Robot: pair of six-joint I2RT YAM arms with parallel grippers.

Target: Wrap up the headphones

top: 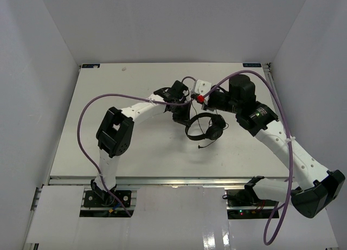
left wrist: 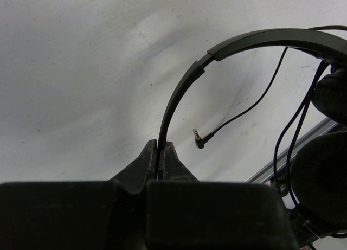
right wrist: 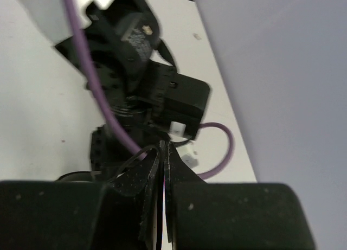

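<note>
The black headphones [top: 205, 128] are held up over the table's middle. In the left wrist view the thin headband [left wrist: 184, 93] arches up and right to two padded earcups [left wrist: 321, 177] at the right edge. My left gripper [left wrist: 161, 148] is shut on the headband's middle; it also shows in the top view [top: 185, 121]. The thin cord [left wrist: 255, 101] ends in a plug [left wrist: 198, 138] lying loose on the table. My right gripper [right wrist: 164, 147] is shut, with a thin loop of cord [right wrist: 133, 155] running into its tips. It sits high above the headphones [top: 205, 101].
The left arm's wrist [right wrist: 146, 82] and a purple robot cable [right wrist: 97, 93] are close in front of my right gripper. A metal rail [left wrist: 293, 152] marks the table's near edge. White walls enclose the table [top: 86, 132] on three sides.
</note>
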